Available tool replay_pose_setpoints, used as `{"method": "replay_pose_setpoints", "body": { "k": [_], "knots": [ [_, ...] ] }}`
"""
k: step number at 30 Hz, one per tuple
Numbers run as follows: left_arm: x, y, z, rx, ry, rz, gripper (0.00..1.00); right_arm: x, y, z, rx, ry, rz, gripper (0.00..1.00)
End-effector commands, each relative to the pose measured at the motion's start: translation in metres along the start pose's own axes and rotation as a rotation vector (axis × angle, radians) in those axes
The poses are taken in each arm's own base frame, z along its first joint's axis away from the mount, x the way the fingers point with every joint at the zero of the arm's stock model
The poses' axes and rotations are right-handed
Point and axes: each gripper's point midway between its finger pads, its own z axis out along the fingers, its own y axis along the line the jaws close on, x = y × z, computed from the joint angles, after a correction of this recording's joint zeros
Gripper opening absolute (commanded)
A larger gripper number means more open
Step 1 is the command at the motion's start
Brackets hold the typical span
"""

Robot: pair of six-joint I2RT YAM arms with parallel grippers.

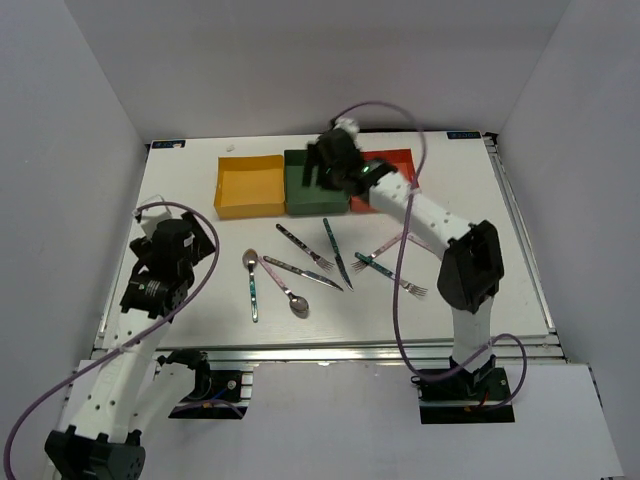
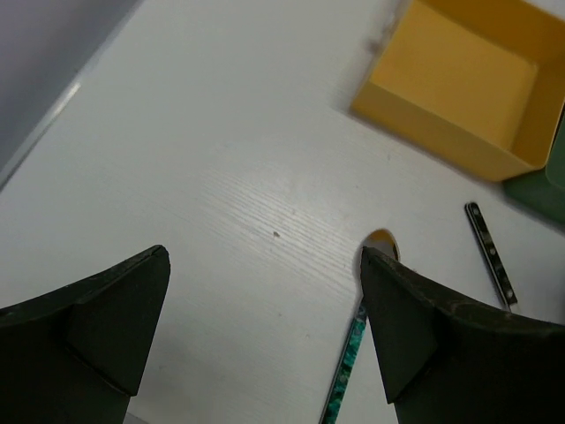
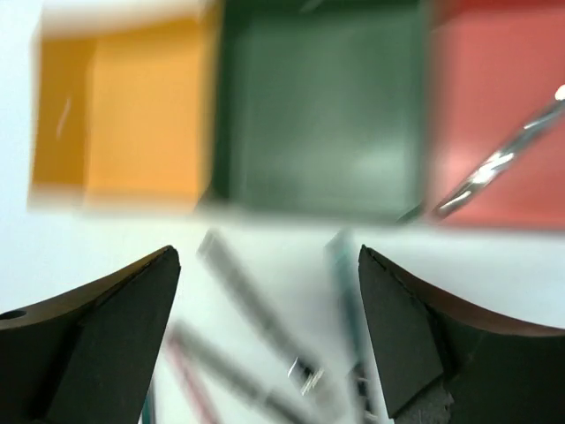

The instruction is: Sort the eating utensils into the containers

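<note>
You have a yellow box (image 1: 250,208), a dark green box (image 1: 315,207), a red box (image 1: 400,158); the spoon (image 1: 252,285) has a mottled teal handle.

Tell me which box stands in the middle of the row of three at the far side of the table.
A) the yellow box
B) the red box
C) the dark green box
C: in the top view the dark green box sits between the yellow box on its left and the red box on its right.
</note>
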Motion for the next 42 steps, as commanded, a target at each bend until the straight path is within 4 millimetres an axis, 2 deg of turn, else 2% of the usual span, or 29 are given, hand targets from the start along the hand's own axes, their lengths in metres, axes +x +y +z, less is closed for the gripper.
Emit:
{"method": "replay_pose_setpoints", "body": {
  "k": [1,2,3,5,6,7,8,9,11,12,17,19,21,22,23,26,28,30,31,32,33,35,36,38,39,41,42],
  "knots": [
    [0.011,-0.028,0.001,0.116,0.102,0.021,0.98,0.073,0.042,-0.063,-0.058,0.078,-0.234,0.87],
    [0.026,-0.034,0.007,0.107,0.189,0.028,0.98,0.111,0.025,-0.061,-0.048,0.142,-0.249,0.87],
    [0.046,-0.058,0.004,0.213,0.298,0.011,0.98,0.102,0.033,-0.079,-0.099,0.094,-0.203,0.87],
    [0.084,-0.079,0.004,0.244,0.409,0.039,0.98,0.118,0.027,-0.094,-0.122,0.115,-0.192,0.86],
    [0.104,-0.082,0.013,0.192,0.439,0.059,0.98,0.124,0.016,-0.105,-0.119,0.123,-0.184,0.86],
    [0.123,-0.093,0.008,0.212,0.467,0.100,0.98,0.125,0.014,-0.111,-0.134,0.119,-0.171,0.86],
    [0.134,-0.102,0.009,0.223,0.479,0.096,0.98,0.129,0.012,-0.116,-0.151,0.123,-0.171,0.86],
    [0.161,-0.100,0.012,0.200,0.534,0.105,0.98,0.132,0.004,-0.124,-0.152,0.120,-0.169,0.86],
    [0.178,-0.102,0.014,0.189,0.542,0.093,0.97,0.136,-0.005,-0.131,-0.139,0.126,-0.184,0.86],
    [0.194,-0.093,0.015,0.169,0.566,0.091,0.96,0.137,-0.011,-0.138,-0.137,0.125,-0.188,0.86],
    [0.221,-0.079,0.023,0.126,0.585,0.092,0.84,0.148,-0.026,-0.155,-0.159,0.139,-0.196,0.86],
    [0.236,-0.071,0.024,0.103,0.617,0.113,0.77,0.151,-0.031,-0.162,-0.171,0.133,-0.184,0.86],
    [0.245,-0.071,0.026,0.109,0.630,0.108,0.63,0.149,-0.029,-0.168,-0.200,0.119,-0.167,0.86],
    [0.252,-0.066,0.025,0.098,0.643,0.117,0.63,0.149,-0.029,-0.169,-0.205,0.115,-0.163,0.85],
    [0.257,-0.064,0.025,0.091,0.652,0.122,0.57,0.151,-0.030,-0.169,-0.207,0.117,-0.163,0.86],
    [0.264,-0.059,0.022,0.092,0.665,0.119,0.33,0.155,-0.026,-0.170,-0.234,0.132,-0.159,0.86],
    [0.263,-0.057,0.020,0.093,0.661,0.105,0.19,0.155,-0.015,-0.171,-0.292,0.126,-0.154,0.86],
    [0.256,-0.056,0.016,0.105,0.643,0.088,0.06,0.169,0.001,-0.174,-0.401,0.174,-0.154,0.87],
    [0.253,-0.054,0.013,0.104,0.640,0.094,0.00,0.169,0.018,-0.180,-0.497,0.177,-0.143,0.88],
    [0.249,-0.057,0.010,0.120,0.630,0.087,0.00,0.173,0.026,-0.183,-0.555,0.192,-0.139,0.88],
    [0.234,-0.067,0.005,0.172,0.592,0.055,0.00,0.182,0.030,-0.182,-0.589,0.213,-0.134,0.88],
    [0.219,-0.085,-0.007,0.276,0.549,0.020,0.00,0.177,0.051,-0.184,-0.693,0.192,-0.091,0.88],
    [0.212,-0.091,-0.013,0.322,0.529,0.005,0.00,0.185,0.054,-0.177,-0.699,0.218,-0.079,0.88],
    [0.189,-0.108,-0.029,0.450,0.466,-0.060,0.00,0.183,0.069,-0.174,-0.743,0.231,-0.020,0.88],
    [0.187,-0.109,-0.033,0.482,0.455,-0.073,0.00,0.193,0.072,-0.164,-0.741,0.265,0.000,0.88],
    [0.172,-0.124,-0.050,0.616,0.422,-0.130,0.00,0.190,0.088,-0.161,-0.792,0.278,0.051,0.87],
    [0.169,-0.131,-0.060,0.695,0.418,-0.151,0.00,0.197,0.096,-0.158,-0.814,0.330,0.093,0.86]
  ]
}}
